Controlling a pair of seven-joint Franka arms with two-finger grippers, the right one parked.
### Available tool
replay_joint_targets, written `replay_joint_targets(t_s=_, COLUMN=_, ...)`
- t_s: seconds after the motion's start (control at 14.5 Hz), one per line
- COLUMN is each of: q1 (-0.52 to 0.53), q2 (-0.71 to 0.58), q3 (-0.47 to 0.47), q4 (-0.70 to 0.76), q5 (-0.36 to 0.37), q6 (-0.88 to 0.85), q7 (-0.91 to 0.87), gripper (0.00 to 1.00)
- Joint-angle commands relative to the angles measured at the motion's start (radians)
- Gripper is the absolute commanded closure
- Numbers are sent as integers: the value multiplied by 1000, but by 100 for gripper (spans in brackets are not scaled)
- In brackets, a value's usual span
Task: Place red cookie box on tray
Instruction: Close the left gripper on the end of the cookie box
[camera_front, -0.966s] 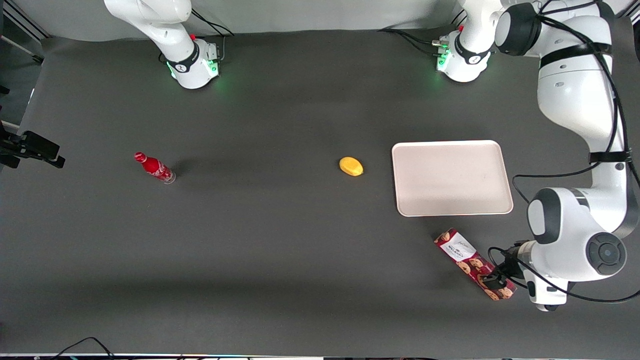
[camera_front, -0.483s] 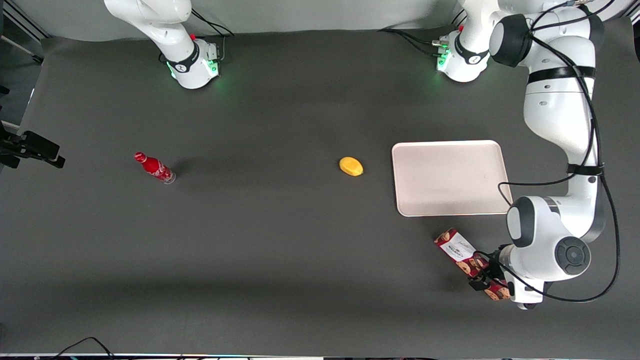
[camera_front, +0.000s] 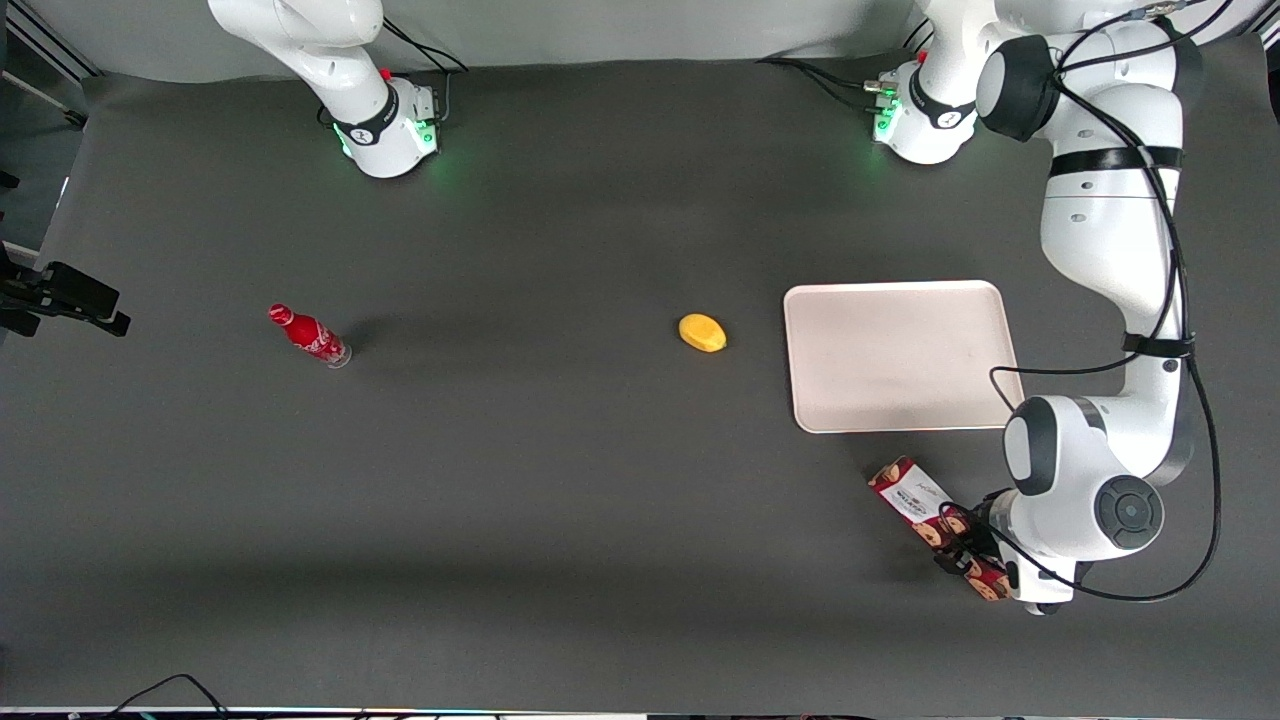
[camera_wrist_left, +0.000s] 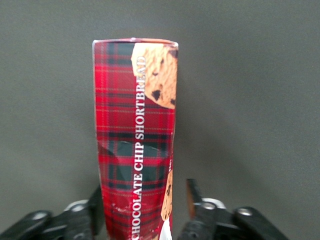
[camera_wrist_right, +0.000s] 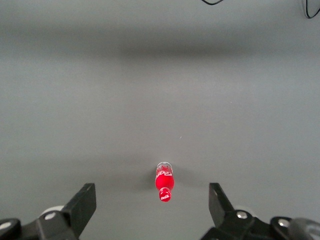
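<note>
The red cookie box (camera_wrist_left: 135, 145) wears a red tartan crossed with dark green-black bands and thin pale lines, white lettering down its length, and golden-brown cookies with dark chips printed at its end; in the front view its other end (camera_front: 912, 488) carries a white label. The gripper (camera_wrist_left: 145, 210) straddling the box is black, with silver screw heads, on a white arm with black joints. The tray (camera_front: 900, 355) is a plain pale cream-pink. The table (camera_front: 560, 480) is covered in matte dark grey. A yellow-orange rounded object (camera_front: 702, 332) is a single solid colour. The small bottle (camera_front: 308, 335) is bright red with white script.
</note>
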Motion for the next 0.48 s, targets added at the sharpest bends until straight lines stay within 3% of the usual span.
replay_joint_targets(t_s=0.0, q1=-13, q2=-2, q3=13, q4=-7, q5=-15, q6=15, q7=-10, gripper=74)
replay_joint_targets(t_s=0.14, q1=-13, q2=-2, q3=13, q4=-7, q5=-14, q6=10, q7=2, gripper=100)
replay_joint_targets(t_s=0.41, q1=-13, q2=-11, q3=7, q4=-2, q5=-7, q6=3, q7=34, gripper=100)
